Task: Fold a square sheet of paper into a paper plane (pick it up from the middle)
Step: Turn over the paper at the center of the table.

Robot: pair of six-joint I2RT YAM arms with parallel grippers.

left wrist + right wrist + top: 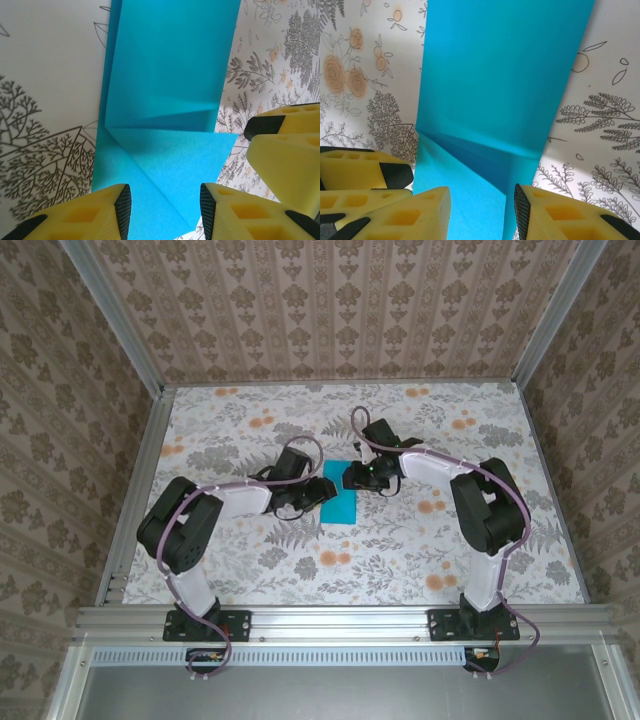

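- my left gripper (164,206) hung low over the near part of the paper sheet (170,70). its yellow fingers (95,217) stood apart, teal showed in the gap between them, and they pinched nothing.
- my right gripper (481,207) was parted in the same way and empty, low over the same sheet. it was close enough that its fingers sat just beside mine at the sheet's edge.
- the sheet lay flat on the flowered table (420,540) between my two grippers, near the middle. it was already a narrow strip rather than a square. it had a cross crease, a flap lifting slightly off the layer under it, and a slanted fold line running toward my left fingers.
- i judged the step in hand to be a corner fold, somewhere in the early to middle part of the plane, since no pointed nose had formed yet.
- to do it well, i would press the strip flat with one gripper as an anchor. with the other i would catch only the top layer at its edge, bring it squarely to the centre line, then run a closed fingertip along the crease.
- the risks i saw were the thin paper sliding on the table, and two grippers this near bumping each other or crumpling the flap.
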